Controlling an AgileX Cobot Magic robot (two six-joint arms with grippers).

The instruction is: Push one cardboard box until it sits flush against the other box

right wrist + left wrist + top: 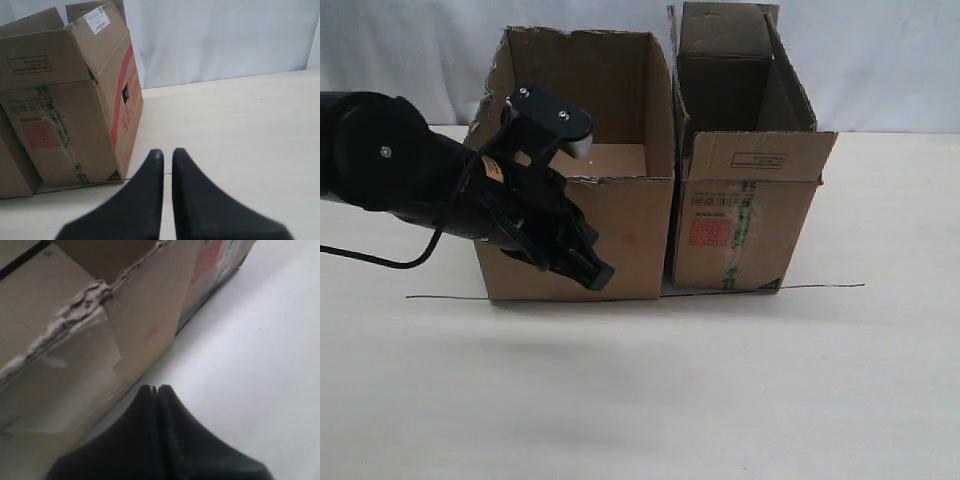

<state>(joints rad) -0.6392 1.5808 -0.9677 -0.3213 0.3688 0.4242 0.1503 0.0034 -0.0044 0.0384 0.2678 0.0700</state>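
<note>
The wide cardboard box (630, 225) with the torn rim stands left of middle, its side close against the other box (750, 215), the taller one with a red-orange label and green tape. My left gripper (595, 272) hovers low before the wide box's front face; in the left wrist view the left gripper (157, 387) is shut and empty beside that cardboard box (140, 320), with the other box (212, 260) beyond. My right gripper (167, 152) is shut but for a thin slit, empty, apart from the other box (60, 115). It is outside the exterior view.
A thin black line (820, 287) runs across the pale table (720, 390) along the boxes' front edges. A white backdrop (880, 60) hangs behind. A sliver of the wide box (12, 170) shows in the right wrist view.
</note>
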